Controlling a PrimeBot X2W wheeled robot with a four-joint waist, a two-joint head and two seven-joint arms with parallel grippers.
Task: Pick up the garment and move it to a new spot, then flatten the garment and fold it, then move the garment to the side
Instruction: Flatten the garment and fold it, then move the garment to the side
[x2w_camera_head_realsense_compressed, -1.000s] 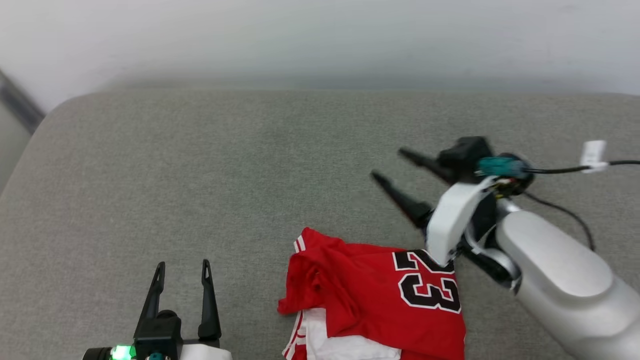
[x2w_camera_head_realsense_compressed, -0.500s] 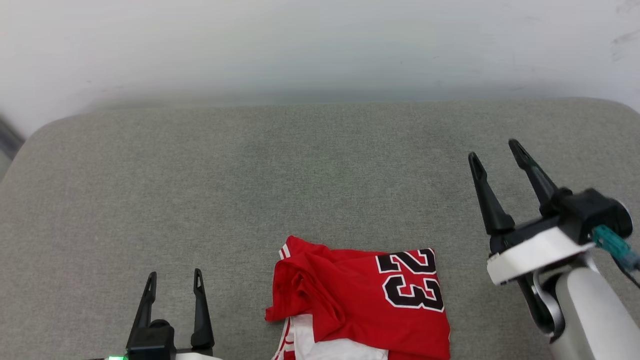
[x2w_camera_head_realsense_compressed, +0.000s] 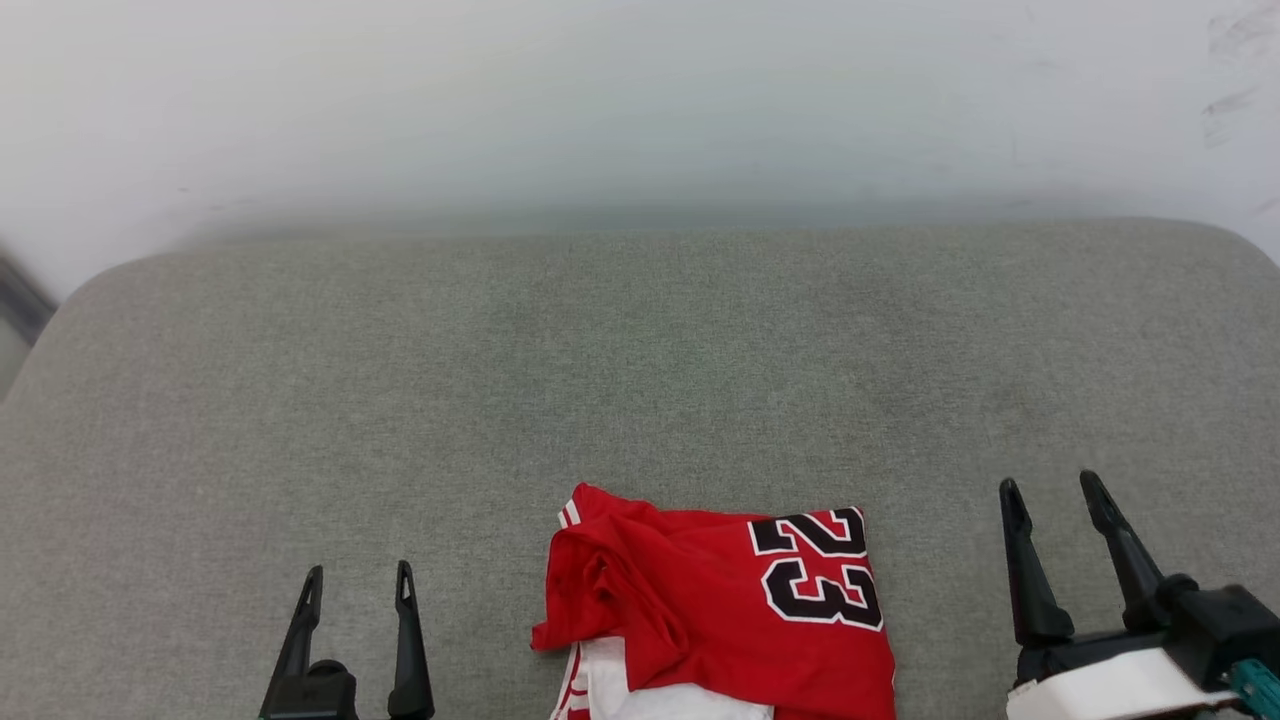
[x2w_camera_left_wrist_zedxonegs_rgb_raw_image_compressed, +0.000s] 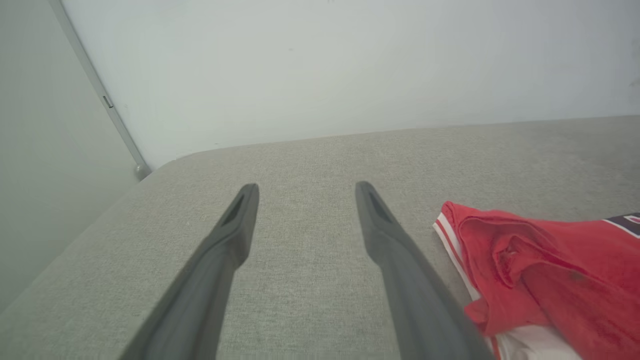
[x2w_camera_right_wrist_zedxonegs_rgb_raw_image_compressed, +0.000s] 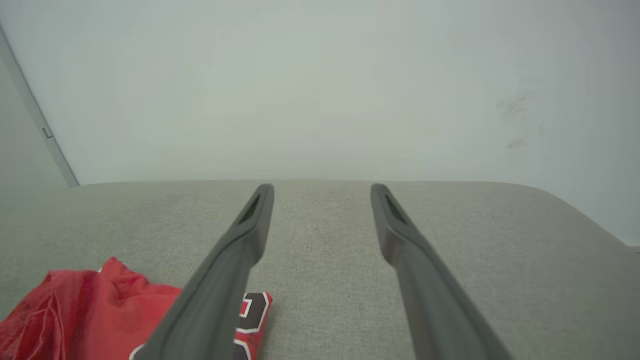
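The red shirt (x2w_camera_head_realsense_compressed: 720, 610), soft and creased, folded roughly square with a black 23 on top, is lying on the coarse grey cushion (x2w_camera_head_realsense_compressed: 640, 380). Either side of the shirt, the left gripper (x2w_camera_head_realsense_compressed: 359, 570) and right gripper (x2w_camera_head_realsense_compressed: 1049, 483) are hovering, tapered fingers apart, empty.

Garment (x2w_camera_head_realsense_compressed: 700, 610) lower part (head view) off the bottom edge

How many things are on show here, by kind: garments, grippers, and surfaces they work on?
Garments: 1, the garment, folded, "23" print up.
Grippers: 2, the left gripper and the right gripper, both open and empty.
Surfaces: 1, the grey cushion under the garment.
Total: 4
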